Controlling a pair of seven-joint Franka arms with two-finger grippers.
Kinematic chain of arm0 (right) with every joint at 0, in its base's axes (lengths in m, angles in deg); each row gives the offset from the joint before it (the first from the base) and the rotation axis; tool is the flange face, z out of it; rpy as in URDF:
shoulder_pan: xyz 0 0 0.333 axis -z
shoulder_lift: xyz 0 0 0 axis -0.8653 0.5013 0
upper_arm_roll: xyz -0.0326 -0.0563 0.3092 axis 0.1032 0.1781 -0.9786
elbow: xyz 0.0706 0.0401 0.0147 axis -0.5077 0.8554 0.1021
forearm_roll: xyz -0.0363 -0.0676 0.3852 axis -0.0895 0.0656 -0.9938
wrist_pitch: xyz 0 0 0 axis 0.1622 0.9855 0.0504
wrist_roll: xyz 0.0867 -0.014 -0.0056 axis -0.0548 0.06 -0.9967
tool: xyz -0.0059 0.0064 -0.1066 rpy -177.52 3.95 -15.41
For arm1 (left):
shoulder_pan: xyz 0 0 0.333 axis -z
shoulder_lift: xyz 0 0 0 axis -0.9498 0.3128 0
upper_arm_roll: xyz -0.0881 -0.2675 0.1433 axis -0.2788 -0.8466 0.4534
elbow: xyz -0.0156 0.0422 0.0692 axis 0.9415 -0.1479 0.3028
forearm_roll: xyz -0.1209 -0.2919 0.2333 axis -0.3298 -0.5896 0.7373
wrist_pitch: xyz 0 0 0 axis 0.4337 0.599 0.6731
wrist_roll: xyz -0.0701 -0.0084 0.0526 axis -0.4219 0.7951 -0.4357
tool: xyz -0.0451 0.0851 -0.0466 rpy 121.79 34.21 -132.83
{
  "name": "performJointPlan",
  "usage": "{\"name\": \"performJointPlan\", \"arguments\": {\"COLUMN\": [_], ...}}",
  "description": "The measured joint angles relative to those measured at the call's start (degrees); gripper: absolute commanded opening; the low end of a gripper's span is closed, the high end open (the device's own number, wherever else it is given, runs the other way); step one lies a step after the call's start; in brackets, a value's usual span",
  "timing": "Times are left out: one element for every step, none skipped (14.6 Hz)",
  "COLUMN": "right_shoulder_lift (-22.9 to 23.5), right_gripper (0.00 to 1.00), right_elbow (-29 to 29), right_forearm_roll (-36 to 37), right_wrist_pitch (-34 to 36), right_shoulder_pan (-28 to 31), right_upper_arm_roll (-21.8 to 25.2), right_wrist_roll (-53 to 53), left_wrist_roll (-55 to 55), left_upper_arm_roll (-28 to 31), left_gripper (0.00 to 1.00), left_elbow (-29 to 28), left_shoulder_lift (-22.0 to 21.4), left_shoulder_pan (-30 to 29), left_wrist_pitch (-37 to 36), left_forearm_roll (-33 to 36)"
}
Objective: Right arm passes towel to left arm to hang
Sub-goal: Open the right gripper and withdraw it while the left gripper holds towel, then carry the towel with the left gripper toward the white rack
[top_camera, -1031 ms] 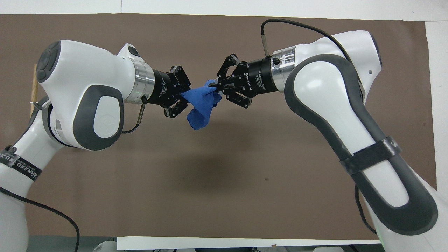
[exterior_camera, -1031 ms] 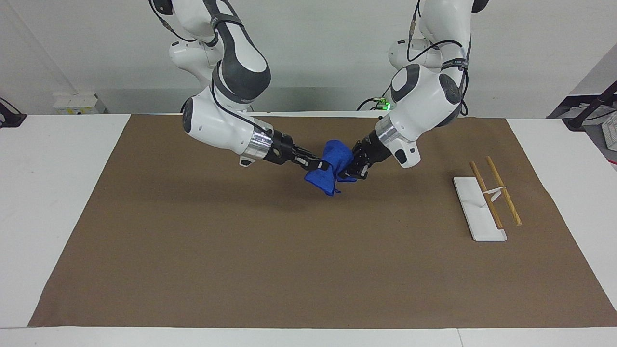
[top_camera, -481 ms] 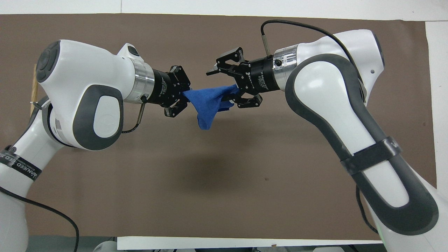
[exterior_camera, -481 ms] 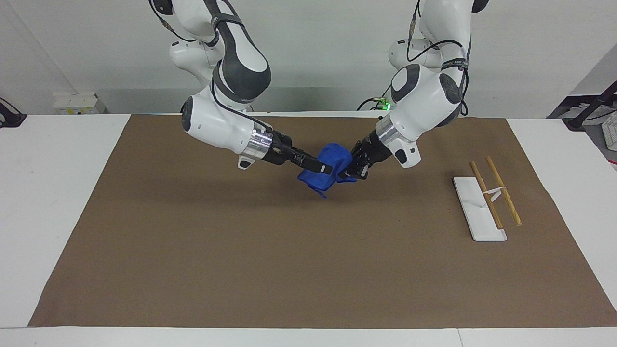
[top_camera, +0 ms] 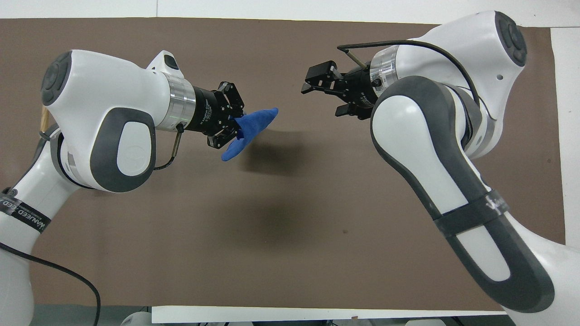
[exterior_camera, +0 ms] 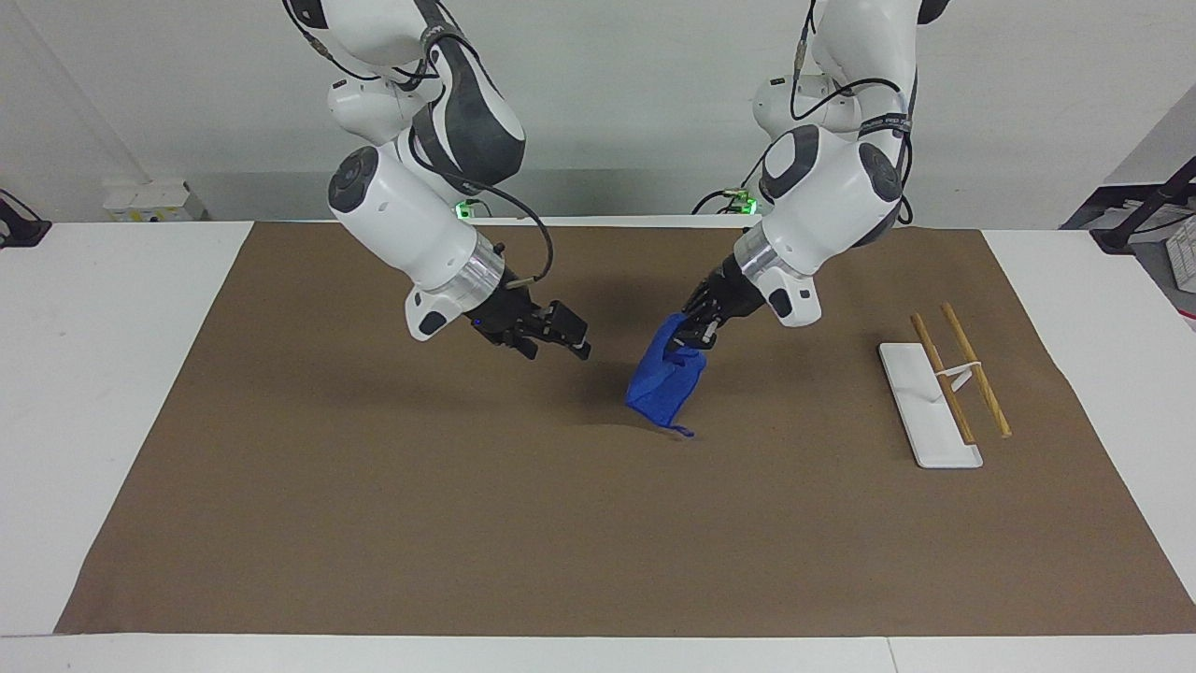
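Note:
The blue towel (exterior_camera: 665,383) hangs crumpled from my left gripper (exterior_camera: 693,335), which is shut on its top edge above the middle of the brown mat (exterior_camera: 374,514). The towel's lower tip is clear of the mat. In the overhead view the towel (top_camera: 251,129) sticks out from the left gripper (top_camera: 233,124). My right gripper (exterior_camera: 570,341) is open and empty, held over the mat a short way from the towel toward the right arm's end; it also shows in the overhead view (top_camera: 324,95).
A white rack base (exterior_camera: 930,402) with two wooden rods (exterior_camera: 976,383) lies on the mat toward the left arm's end of the table. One rod's end (top_camera: 44,120) peeks out beside the left arm in the overhead view.
The right gripper opened, let go of the towel and drew back toward its own end. The towel now hangs from the left gripper alone, which has stayed at about the same height.

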Motion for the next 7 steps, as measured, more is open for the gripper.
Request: {"name": "performJointPlan", "arguments": {"right_shoulder_lift": [-0.01, -0.10, -0.38, -0.87, -1.47, -2.13, -2.75], "right_gripper": [1.00, 1.00, 1.00, 1.00, 1.00, 1.00, 1.00], "right_elbow": [-0.14, -0.36, -0.65, -1.10, -1.80, -2.92, -4.36], "right_forearm_roll": [5.26, 9.62, 13.46, 16.79, 18.88, 20.12, 21.13], "right_wrist_pitch": [0.01, 0.21, 0.92, 2.31, 4.48, 7.63, 11.04], "right_shoulder_pan": [1.20, 2.62, 4.08, 5.58, 7.10, 8.66, 9.98], "right_upper_arm_roll": [0.03, 0.07, 0.17, 0.32, 0.43, 0.56, 0.72], "right_wrist_roll": [-1.28, -2.48, -3.45, -4.06, -4.35, -4.67, -5.16], "left_wrist_roll": [2.02, 3.70, 5.24, 6.91, 8.81, 11.10, 13.33], "left_upper_arm_roll": [0.51, 1.29, 2.10, 3.11, 4.23, 5.55, 7.04], "left_gripper": [0.00, 0.00, 0.00, 0.00, 0.00, 0.00, 0.00], "left_elbow": [-0.05, -0.10, -0.14, -0.15, -0.15, -0.15, -0.15], "left_shoulder_lift": [0.01, 0.01, 0.01, 0.01, 0.01, 0.02, 0.01], "left_shoulder_pan": [-0.27, -0.46, -0.67, -0.79, -0.82, -0.85, -0.89], "left_wrist_pitch": [-0.09, -0.32, -0.62, -0.86, -1.24, -1.82, -2.60], "left_forearm_roll": [1.19, 2.70, 4.48, 6.13, 7.02, 7.31, 7.42]}}
